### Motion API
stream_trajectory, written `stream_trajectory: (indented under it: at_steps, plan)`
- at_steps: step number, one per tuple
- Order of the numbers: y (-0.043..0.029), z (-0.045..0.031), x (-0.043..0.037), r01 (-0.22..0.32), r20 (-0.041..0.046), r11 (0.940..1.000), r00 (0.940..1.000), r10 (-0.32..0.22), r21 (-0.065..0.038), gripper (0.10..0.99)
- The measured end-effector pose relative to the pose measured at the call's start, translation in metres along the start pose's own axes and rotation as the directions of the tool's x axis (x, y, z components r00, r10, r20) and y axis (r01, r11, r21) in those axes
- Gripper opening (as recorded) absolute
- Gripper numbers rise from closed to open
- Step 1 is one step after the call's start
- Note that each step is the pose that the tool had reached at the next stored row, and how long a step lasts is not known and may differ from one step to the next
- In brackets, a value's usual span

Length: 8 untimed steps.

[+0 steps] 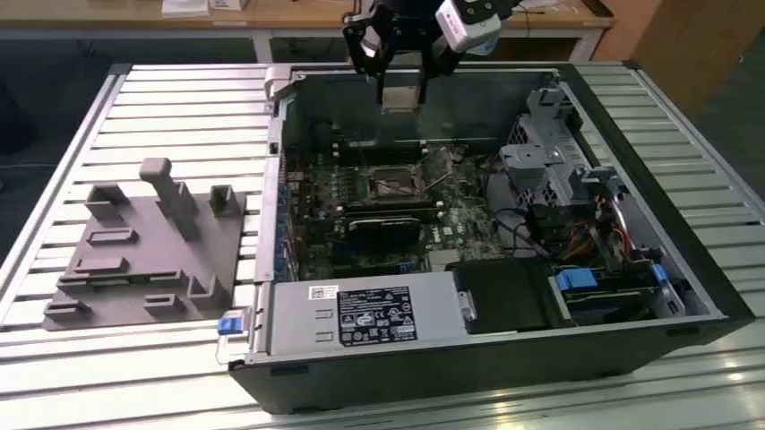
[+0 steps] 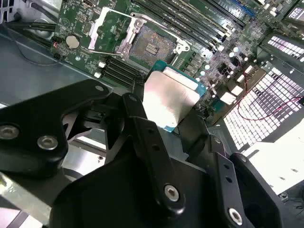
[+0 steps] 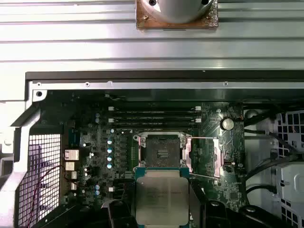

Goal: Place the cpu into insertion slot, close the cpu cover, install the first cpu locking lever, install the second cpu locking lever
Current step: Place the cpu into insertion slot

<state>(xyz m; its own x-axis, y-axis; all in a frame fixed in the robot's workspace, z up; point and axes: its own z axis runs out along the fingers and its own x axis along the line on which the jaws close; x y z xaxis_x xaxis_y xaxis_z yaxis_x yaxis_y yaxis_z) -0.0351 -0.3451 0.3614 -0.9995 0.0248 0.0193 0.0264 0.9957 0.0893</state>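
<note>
Small flat square silver-grey cpu [image 2: 171, 97] is gripped between closed black fingers [image 2: 142, 128], held in air. Square dark insertion slot [image 3: 161, 152], silver-rimmed, seen empty below fingers. Thin silver cpu cover [image 2: 127, 35] stands open beside slot. Judged: nothing placed yet, all four steps left.

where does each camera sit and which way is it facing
Exterior view: off the arm, looking down into the open computer case; the hand shows above it.
First wrist view: on the arm, facing the insertion slot past the held cpu.
Second wrist view: on the arm, behind the black fingers.
Both wrist views share cpu and insertion slot.
</note>
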Motion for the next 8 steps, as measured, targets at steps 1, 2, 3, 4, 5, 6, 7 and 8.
stream_trajectory:
  at_steps: [1,2,3,4,5,6,7,8]
  plan:
    - [0.0000,0.0000,0.0000,0.000,0.0000,1.0000,1.0000,0.000,0.000,0.537]
    - [0.0000,0.0000,0.0000,0.000,0.0000,1.0000,1.0000,0.000,0.000,0.537]
    - [0.0000,0.0000,0.0000,0.000,0.0000,1.0000,1.0000,0.000,0.000,0.537]
    - [0.0000,0.0000,0.0000,0.000,0.0000,1.0000,1.0000,0.000,0.000,0.537]
    - [0.0000,0.0000,0.0000,0.000,0.0000,1.0000,1.0000,0.000,0.000,0.537]
    - [0.0000,0.0000,0.0000,0.000,0.0000,1.0000,1.0000,0.000,0.000,0.537]
    - [0.0000,0.0000,0.0000,0.000,0.0000,1.0000,1.0000,0.000,0.000,0.537]
    - [0.0000,0.0000,0.0000,-0.001,0.0000,1.0000,1.0000,0.001,0.000,0.537]
